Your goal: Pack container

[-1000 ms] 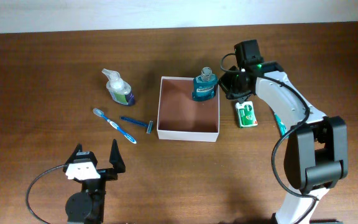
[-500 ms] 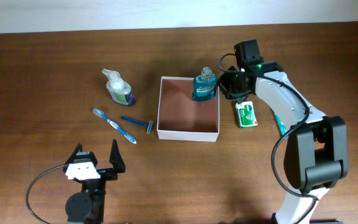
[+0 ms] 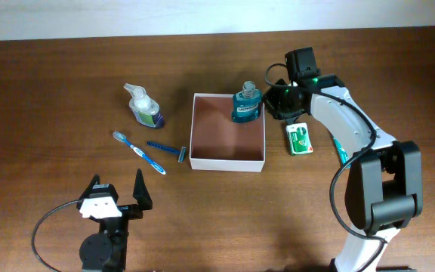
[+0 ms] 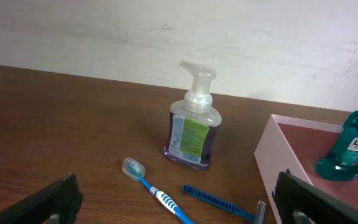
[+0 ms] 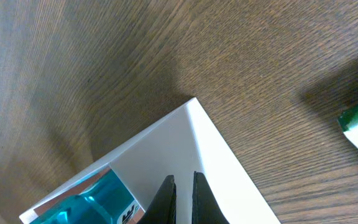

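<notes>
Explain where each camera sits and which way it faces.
Overhead: above the table, looking down at a slant toward the far wall; left gripper and right gripper both show.
Left wrist: low, facing the far wall past the soap bottle; open fingers at both bottom corners.
Right wrist: close above the container's corner, looking down; shut fingers at bottom edge.
Shared: all three show the mouthwash bottle inside the container.

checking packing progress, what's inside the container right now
One teal mouthwash bottle stands in the far right corner of the container. The rest of its reddish-brown floor is bare. The floor under the bottle is covered, so anything there cannot be seen.
</notes>
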You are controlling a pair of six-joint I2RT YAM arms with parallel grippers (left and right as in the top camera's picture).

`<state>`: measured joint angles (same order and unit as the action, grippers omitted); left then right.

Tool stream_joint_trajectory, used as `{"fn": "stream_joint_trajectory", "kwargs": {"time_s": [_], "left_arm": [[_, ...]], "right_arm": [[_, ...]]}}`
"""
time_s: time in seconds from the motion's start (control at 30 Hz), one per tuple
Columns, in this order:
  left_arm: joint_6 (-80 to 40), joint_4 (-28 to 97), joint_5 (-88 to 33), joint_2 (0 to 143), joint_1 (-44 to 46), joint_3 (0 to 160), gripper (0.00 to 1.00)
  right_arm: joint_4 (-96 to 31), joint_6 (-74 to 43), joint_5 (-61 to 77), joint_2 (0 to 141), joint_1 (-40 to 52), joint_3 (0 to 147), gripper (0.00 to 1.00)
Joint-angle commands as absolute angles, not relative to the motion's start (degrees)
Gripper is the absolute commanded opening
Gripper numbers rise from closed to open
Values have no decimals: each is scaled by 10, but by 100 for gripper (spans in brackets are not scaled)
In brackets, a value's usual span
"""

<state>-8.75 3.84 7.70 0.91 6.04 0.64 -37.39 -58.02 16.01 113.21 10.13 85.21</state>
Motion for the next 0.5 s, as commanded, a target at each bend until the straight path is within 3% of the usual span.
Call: {"fn": "stream_joint_trajectory", "kwargs": {"time_s": [0.0,0.47], "left_arm": [[-78,40,73,7,62,5,99],[-78,40,73,7,62,5,99]], "right_arm": [[-372,-575,176,1140,102,849,5],[-360,-575,194,1140,102,849,5]]}}
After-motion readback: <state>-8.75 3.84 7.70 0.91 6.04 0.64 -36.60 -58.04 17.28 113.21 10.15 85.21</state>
